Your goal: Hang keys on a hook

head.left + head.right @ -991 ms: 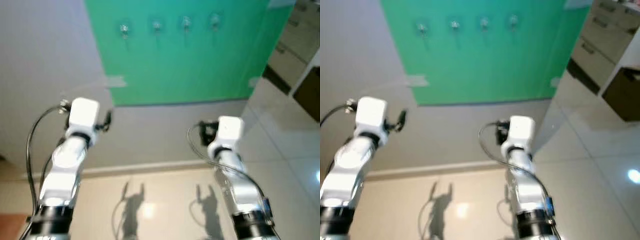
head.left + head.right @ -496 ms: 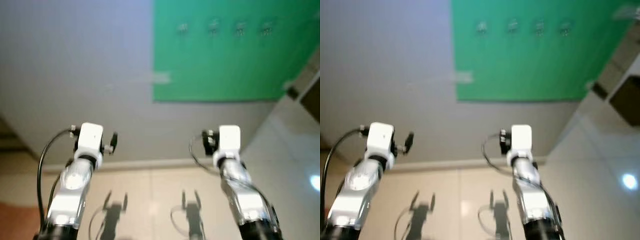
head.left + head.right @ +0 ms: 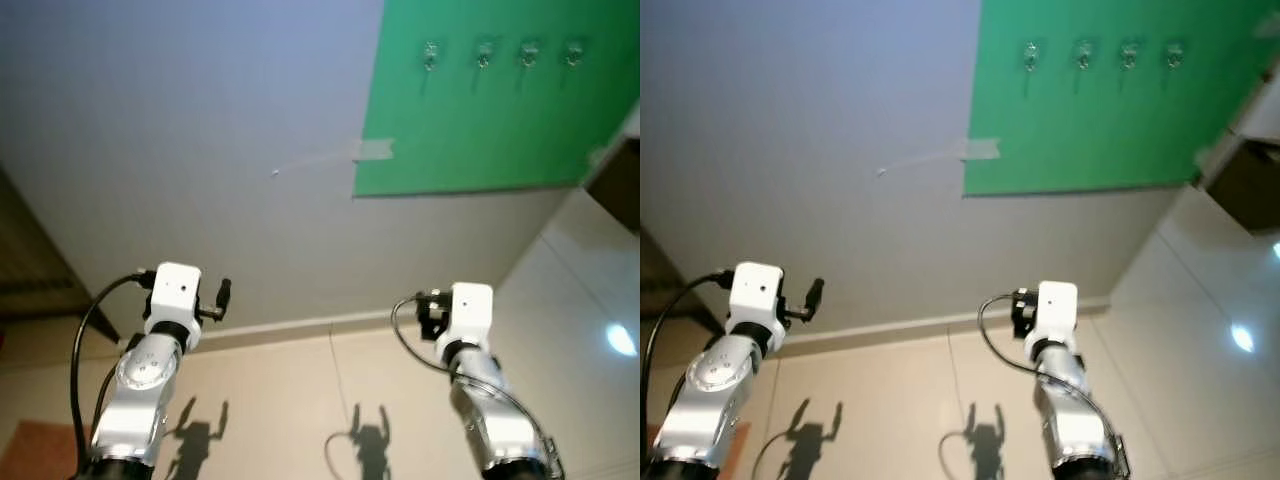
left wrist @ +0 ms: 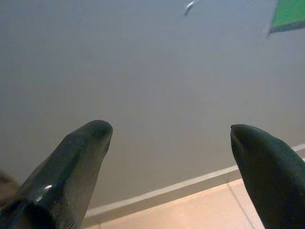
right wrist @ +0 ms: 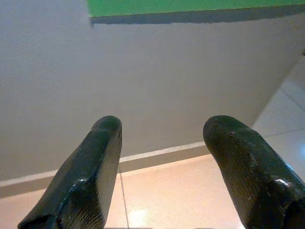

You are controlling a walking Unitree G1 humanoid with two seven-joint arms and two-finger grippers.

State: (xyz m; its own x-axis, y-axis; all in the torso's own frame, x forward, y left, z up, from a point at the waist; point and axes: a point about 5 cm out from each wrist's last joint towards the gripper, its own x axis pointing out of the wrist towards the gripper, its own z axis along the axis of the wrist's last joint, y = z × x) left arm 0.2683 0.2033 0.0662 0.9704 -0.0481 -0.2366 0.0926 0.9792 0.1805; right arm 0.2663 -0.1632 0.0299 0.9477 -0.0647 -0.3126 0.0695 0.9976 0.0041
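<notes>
A grey wall [image 3: 200, 150] stands far ahead, above a beige tiled floor [image 3: 300, 400]. On the far right of the wall is a green board [image 3: 480, 120] carrying four small hooks [image 3: 431, 53] in a row; they look bare, though they are small and hard to read. The left claw [image 4: 169, 143] and the right claw [image 5: 162, 138] are both released, fingers spread, holding nothing, well above the floor.
</notes>
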